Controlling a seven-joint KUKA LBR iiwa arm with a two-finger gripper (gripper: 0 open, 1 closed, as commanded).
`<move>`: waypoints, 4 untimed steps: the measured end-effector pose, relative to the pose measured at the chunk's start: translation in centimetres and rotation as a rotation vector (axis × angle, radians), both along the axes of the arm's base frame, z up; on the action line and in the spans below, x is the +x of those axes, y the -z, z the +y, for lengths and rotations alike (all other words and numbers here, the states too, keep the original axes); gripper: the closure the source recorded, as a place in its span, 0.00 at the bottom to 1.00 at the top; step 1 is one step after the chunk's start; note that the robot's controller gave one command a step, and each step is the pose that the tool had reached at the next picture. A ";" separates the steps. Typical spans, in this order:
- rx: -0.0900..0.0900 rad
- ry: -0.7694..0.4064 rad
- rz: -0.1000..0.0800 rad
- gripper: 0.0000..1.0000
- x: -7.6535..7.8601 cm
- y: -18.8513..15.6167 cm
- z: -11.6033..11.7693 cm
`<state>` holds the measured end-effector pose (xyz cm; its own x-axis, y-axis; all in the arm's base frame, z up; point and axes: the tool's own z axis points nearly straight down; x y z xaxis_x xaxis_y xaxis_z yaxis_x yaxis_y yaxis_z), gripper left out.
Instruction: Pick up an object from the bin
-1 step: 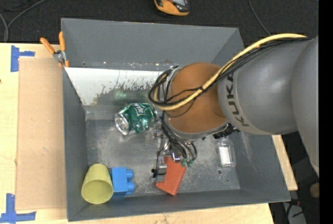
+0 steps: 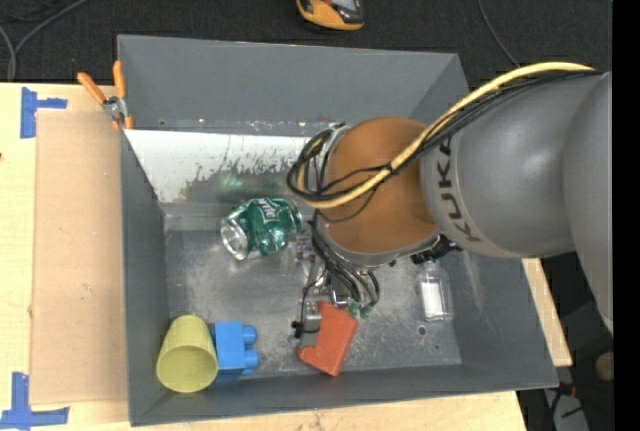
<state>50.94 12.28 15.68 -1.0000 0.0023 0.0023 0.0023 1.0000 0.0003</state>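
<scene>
step: my gripper at red block just beneath
grip: open or closed, can't tell
next: centre, clamp, lift

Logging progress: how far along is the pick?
Done: the gripper is down in the bin, at the top end of the red block. In hand: nothing visibly gripped; that block seems to rest on the floor. Left: grasp and lift. The can, cup, blue block and bottle lie apart.
</scene>
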 end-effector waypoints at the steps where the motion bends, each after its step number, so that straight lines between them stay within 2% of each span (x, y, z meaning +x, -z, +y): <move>1: -0.001 -0.361 0.008 0.00 -0.3 4.4 -9.1; 2: 0.002 -0.315 0.001 0.00 0.5 2.7 -9.1; 3: 0.004 -0.647 0.009 0.00 -0.3 3.9 -8.2; 4: 0.005 -0.715 0.003 0.00 -1.1 8.8 -7.6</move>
<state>49.88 4.70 6.89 -0.7567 -0.6537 0.0032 -0.6537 0.7567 0.0057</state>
